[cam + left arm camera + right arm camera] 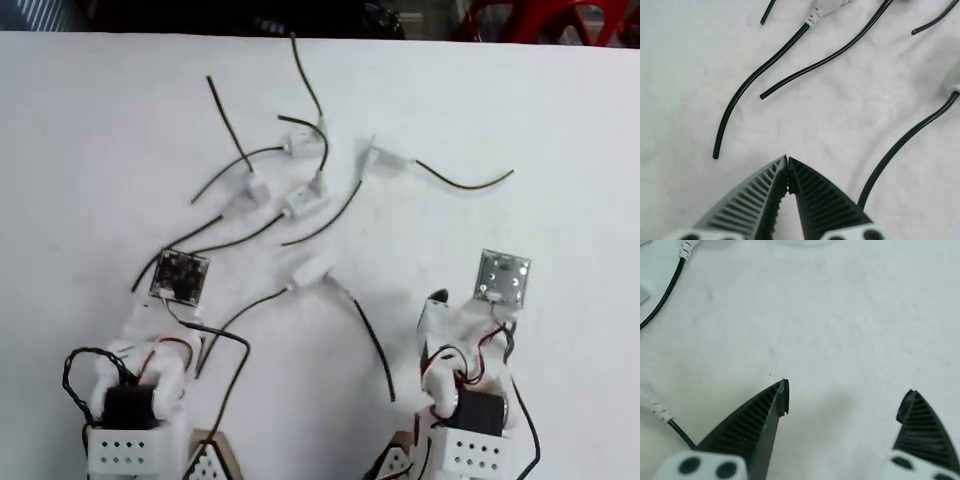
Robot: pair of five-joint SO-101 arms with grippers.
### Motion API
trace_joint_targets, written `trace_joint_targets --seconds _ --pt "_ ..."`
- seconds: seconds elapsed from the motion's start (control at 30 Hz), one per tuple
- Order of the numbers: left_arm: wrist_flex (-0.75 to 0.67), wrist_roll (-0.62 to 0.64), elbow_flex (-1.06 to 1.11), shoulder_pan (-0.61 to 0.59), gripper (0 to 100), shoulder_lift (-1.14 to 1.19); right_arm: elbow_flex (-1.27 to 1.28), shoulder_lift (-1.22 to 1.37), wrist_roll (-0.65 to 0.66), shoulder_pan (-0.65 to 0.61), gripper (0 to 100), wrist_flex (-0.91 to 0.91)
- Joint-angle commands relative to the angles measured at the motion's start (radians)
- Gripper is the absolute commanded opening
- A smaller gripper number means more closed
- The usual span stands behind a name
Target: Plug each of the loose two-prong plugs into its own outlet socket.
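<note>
On the far table [560,120], plug [392,158] crosswise, cord [466,186] rightward.

From above, the white plugs [300,203] on the counter [90,120] are too small for me to tell prongs from sockets. At my left wrist, a black cable [890,155] goes hidden behind my fingers [825,205], and one white plug end [827,6] is cut by the edge.

Matt cloth-like tabletop [570,110], glossy black cables [746,86], ribbed matt plastic left claw [787,164].
</note>
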Motion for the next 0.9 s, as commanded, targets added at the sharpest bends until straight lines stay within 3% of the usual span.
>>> trace_joint_targets --seconds 0.0,0.13,0.3,0.4,0.57,0.87 --pt "0.005 -0.002 -0.005 0.012 3 -0.008 0.011 -0.012 -0.012 0.015 33.6 0.012" --pt "0.005 -0.005 -0.005 0.012 3 -0.008 0.011 -0.012 -0.012 -0.085 28.0 0.099" --pt "0.005 -0.003 -0.005 0.012 3 -0.008 0.011 -0.013 -0.011 -0.128 1.0 0.114" --pt "0.005 -0.003 -0.005 0.012 3 -0.008 0.011 -0.012 -0.011 -0.125 6.2 0.122" --pt "0.005 -0.003 -0.005 0.012 3 -0.008 0.011 -0.012 -0.011 -0.131 1.5 0.163" --pt "0.005 -0.003 -0.005 0.012 3 -0.008 0.011 -0.012 -0.012 -0.127 2.4 0.268"
